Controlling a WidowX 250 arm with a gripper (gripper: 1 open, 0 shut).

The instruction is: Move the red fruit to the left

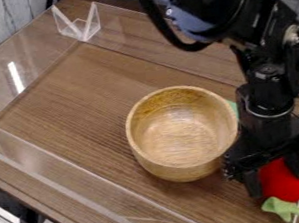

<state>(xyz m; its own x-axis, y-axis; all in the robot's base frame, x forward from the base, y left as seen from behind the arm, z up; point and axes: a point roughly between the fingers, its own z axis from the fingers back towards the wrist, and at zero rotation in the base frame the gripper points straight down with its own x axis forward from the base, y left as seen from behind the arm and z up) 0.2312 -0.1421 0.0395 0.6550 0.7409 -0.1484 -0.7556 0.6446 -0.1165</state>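
The black gripper (270, 166) points down with its jaws spread on either side of one matte red fruit (284, 184), whose top it partly hides; the pale green leafy cap pokes out below it. Just left of the gripper sits one round, smooth wooden bowl (182, 131) on the wood-grain table (71, 97).

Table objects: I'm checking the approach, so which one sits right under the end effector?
The red fruit, small and matte, between the open end effector fingers; the wooden bowl sits beside.
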